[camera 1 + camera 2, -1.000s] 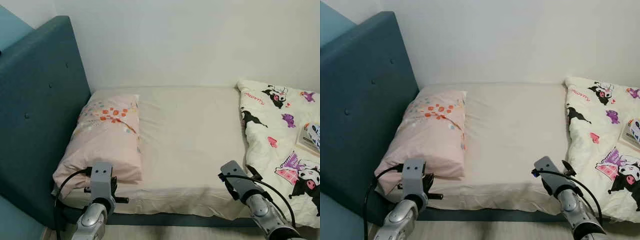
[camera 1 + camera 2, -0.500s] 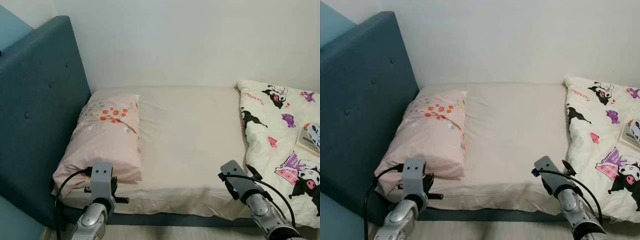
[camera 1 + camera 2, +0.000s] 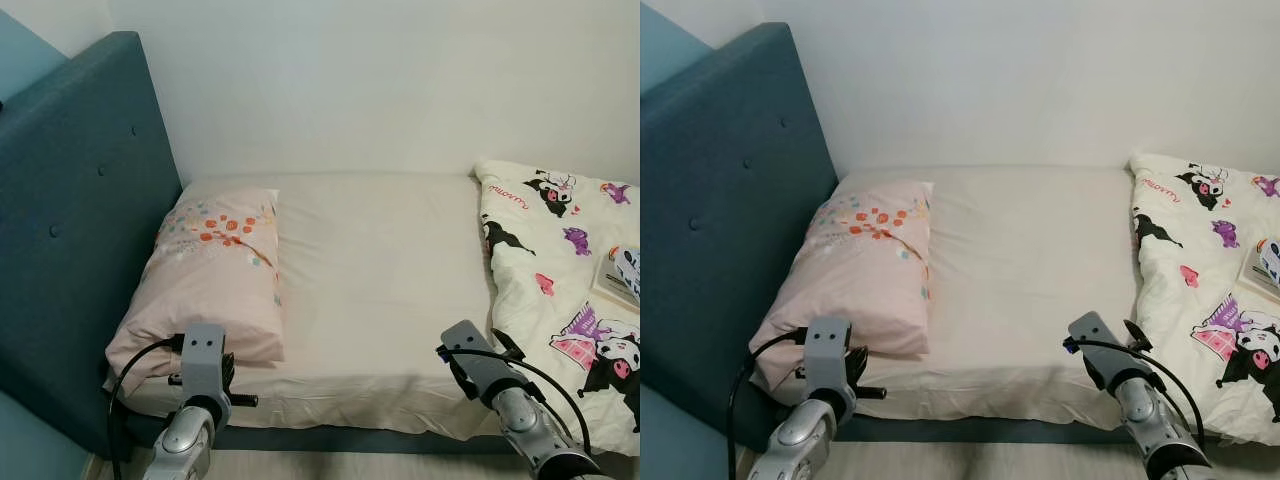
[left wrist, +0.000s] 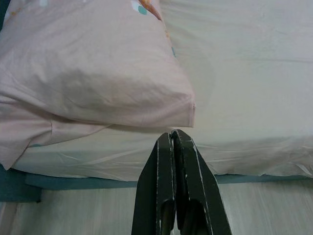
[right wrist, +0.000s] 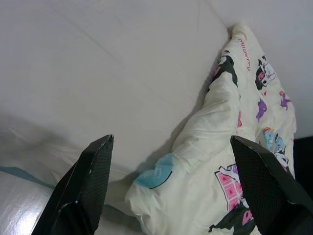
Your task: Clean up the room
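Note:
A pink pillow (image 3: 215, 270) with an orange flower print lies at the head of the bed, against the teal headboard (image 3: 70, 230). A cream duvet (image 3: 560, 270) printed with cartoon figures is bunched over the right part of the mattress (image 3: 380, 280). My left gripper (image 4: 172, 136) is shut with nothing in it, just short of the pillow's near corner (image 4: 188, 110). Its arm (image 3: 203, 365) sits at the bed's front edge. My right gripper (image 5: 172, 139) is open and empty, held over the duvet's near left edge (image 5: 195, 161). Its arm (image 3: 470, 360) is low at the front right.
A small book-like item (image 3: 622, 275) rests on the duvet at the far right. The white wall (image 3: 380, 90) runs behind the bed. A strip of pale floor (image 3: 970, 465) lies along the bed's front edge, below the dark bed frame (image 3: 970, 430).

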